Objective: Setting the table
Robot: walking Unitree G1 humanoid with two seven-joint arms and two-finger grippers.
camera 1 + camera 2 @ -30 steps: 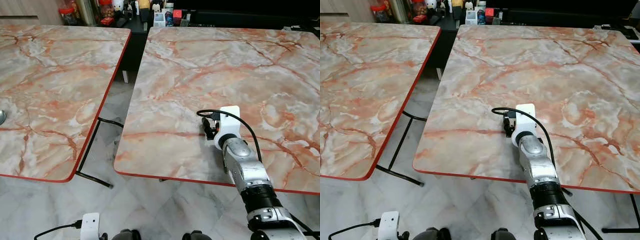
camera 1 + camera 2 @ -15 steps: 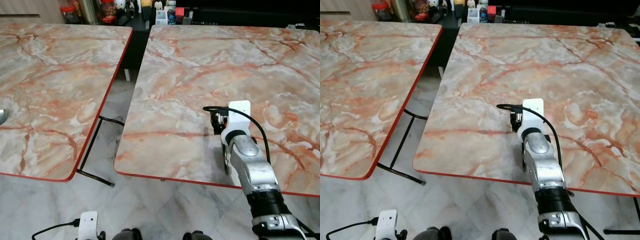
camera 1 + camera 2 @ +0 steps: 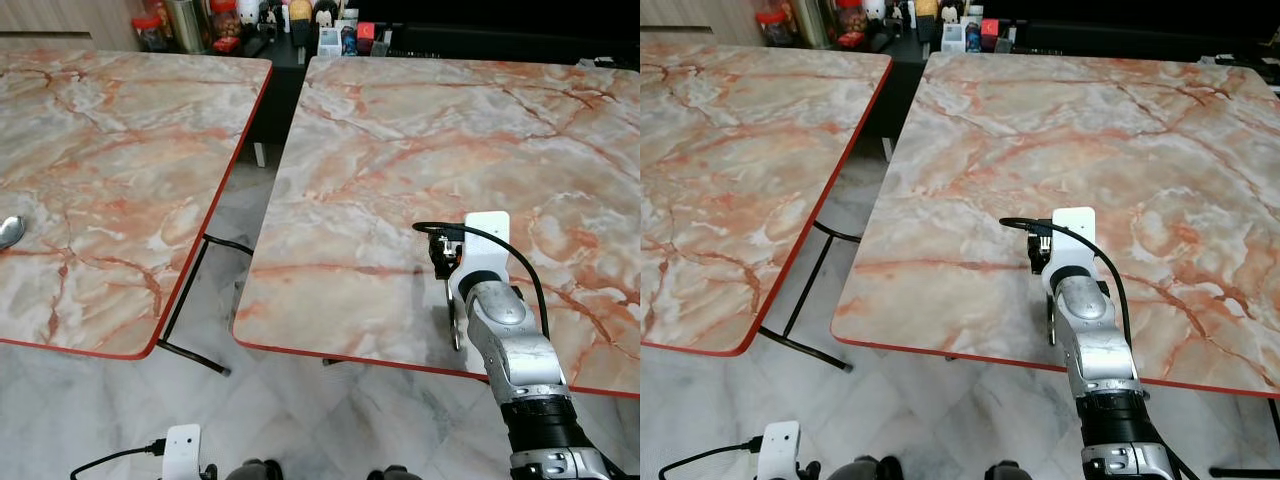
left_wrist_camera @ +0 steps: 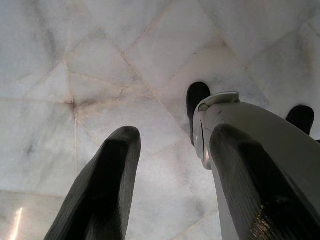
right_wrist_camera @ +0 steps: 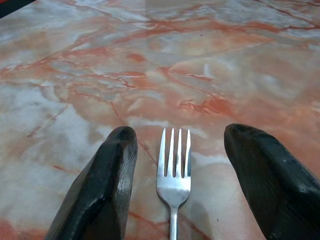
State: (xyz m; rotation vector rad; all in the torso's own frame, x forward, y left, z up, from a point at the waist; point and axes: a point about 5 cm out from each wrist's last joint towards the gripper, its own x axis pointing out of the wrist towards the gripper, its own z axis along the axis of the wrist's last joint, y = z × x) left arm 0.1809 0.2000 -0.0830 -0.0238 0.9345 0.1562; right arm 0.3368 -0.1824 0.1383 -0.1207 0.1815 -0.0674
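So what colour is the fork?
Shiny silver fork, lying on the marble table; clearest in the right wrist view.

Silver, rounded right arm (image 3: 510, 345) with a black cuff band, white boxy wrist camera housing (image 3: 483, 243), black looping cable (image 3: 500, 250). Long, matte black, tapering fingers (image 5: 107, 185). Black rounded feet (image 4: 197, 97).

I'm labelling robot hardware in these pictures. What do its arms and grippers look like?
The right arm is silver metal with a black cuff, a white wrist block and a looping black cable. The right gripper and left gripper each have two long, rounded black fingers.
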